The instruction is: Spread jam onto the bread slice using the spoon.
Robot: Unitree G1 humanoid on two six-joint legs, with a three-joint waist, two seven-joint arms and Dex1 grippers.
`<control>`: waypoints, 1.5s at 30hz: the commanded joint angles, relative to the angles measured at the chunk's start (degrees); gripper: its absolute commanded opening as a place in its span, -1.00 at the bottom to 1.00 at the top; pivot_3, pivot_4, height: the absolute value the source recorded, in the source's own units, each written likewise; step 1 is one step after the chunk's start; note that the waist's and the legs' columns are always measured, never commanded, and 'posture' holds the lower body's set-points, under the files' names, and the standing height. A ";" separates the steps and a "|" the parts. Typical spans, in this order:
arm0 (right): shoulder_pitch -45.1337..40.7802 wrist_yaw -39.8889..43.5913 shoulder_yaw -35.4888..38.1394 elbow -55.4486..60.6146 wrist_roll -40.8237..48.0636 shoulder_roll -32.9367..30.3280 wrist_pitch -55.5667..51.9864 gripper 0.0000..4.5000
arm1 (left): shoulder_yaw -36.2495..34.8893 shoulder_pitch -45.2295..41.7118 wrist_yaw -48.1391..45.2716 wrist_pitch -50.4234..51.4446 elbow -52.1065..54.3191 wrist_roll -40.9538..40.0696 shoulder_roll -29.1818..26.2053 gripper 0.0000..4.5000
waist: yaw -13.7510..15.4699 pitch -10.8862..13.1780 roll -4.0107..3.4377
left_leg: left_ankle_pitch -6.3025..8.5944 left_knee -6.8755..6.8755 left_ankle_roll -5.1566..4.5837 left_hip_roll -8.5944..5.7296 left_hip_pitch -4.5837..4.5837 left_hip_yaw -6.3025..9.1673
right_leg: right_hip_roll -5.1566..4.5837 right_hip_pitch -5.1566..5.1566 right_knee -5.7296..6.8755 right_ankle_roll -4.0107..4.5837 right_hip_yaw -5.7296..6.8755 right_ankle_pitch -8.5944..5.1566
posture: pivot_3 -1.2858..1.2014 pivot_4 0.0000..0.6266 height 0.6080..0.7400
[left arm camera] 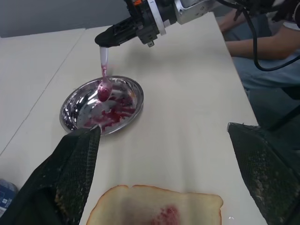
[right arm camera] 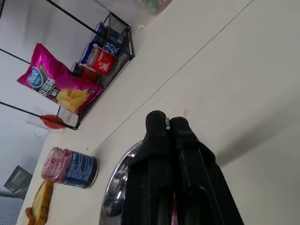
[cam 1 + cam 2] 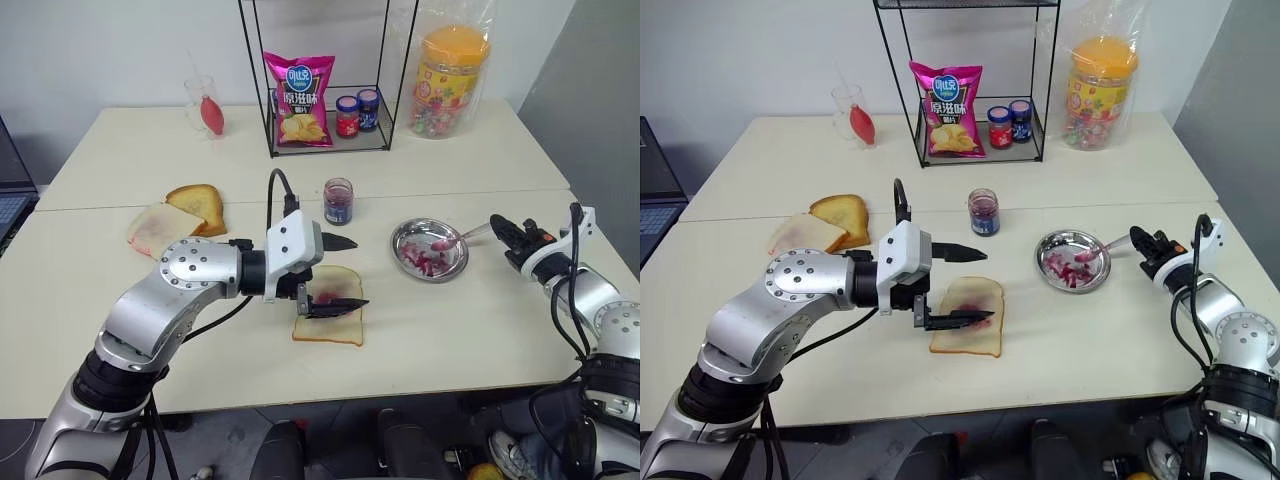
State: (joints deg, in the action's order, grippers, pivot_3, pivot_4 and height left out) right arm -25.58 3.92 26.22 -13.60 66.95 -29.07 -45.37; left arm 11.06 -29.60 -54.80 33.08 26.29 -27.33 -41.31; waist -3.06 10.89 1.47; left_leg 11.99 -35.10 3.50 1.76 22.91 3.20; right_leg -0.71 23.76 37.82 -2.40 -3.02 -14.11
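The bread slice (image 3: pixel 331 322) lies flat near the table's front, with a purple-red jam smudge (image 3: pixel 326 297) in its middle. My left gripper (image 3: pixel 358 272) hovers well above it, open, one finger (image 1: pixel 63 180) on each side and nothing between them. To the right stands a small metal dish (image 3: pixel 405 238) smeared with jam. My right gripper (image 3: pixel 497 227) is shut on the handle of the spoon (image 1: pixel 103 77). The spoon's jam-coated bowl rests in the dish (image 1: pixel 75 101). A small glass jar of jam (image 3: pixel 338 201) stands behind the bread.
Two other bread slices (image 3: pixel 178 219), one of them toasted brown, lie at the left. At the back, a wire rack (image 3: pixel 318 90) holds a pink chip bag and three small lidded jars. A candy tub (image 3: pixel 452 80) and a glass (image 3: pixel 205 104) also stand there.
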 commanded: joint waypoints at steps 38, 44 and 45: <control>3.41 13.09 -10.46 10.86 -42.60 -1.65 23.12 0.99 | 0.03 -2.73 -0.51 -0.83 -0.53 3.21 3.93 1.00 | -0.03 0.00 0.00 | 0.00 -0.08 0.01 -0.04 -0.08 -0.09 | -0.01 0.00 0.12 -0.08 -0.15 0.04 | 0.03 -0.52 1.00; 4.96 16.69 -9.27 15.49 -42.20 -2.92 24.70 0.99 | -3.20 -0.41 1.03 -0.69 -0.63 3.67 2.18 1.00 | -0.07 0.00 0.00 | 0.00 -0.09 0.01 -0.05 -0.08 -0.12 | -0.01 0.00 0.12 -0.09 -0.19 0.05 | 0.03 -0.52 1.00; 5.35 17.60 -9.04 16.45 -41.51 -3.16 24.18 0.99 | -3.85 0.21 1.49 -0.70 -0.72 3.91 1.78 1.00 | -0.11 0.00 0.00 | 0.00 -0.09 0.01 -0.05 -0.09 -0.12 | -0.01 0.00 0.12 -0.09 -0.20 0.05 | 0.03 -0.52 1.00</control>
State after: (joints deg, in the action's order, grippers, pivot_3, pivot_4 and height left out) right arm -20.51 19.66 15.15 -1.25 24.06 -30.83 -21.88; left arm 9.99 -30.14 -54.36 33.07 24.89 -24.04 -38.63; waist -3.17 10.89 1.47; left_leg 11.99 -35.19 3.51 1.71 22.81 3.08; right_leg -0.72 23.77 37.96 -2.49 -3.22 -14.07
